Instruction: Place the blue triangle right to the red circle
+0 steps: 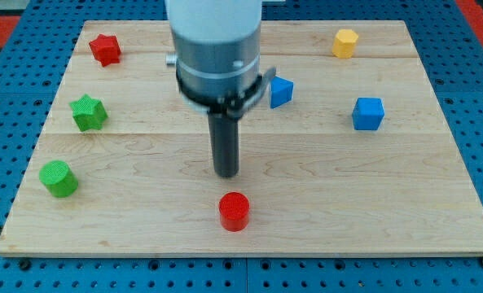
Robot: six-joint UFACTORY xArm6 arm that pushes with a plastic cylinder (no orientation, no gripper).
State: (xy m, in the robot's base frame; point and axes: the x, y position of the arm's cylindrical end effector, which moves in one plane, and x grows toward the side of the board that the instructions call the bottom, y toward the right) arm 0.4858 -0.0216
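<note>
My tip, a bare rod holding nothing, sits just beyond the red circle block. The small blue triangle block, just right of my collar, looks light, rigid, slidey; push its far face.

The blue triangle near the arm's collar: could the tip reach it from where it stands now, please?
Probably yes. My tip stands just beyond the red circle, and the blue triangle lies toward the view's top right of it, with only bare board between them.
</note>
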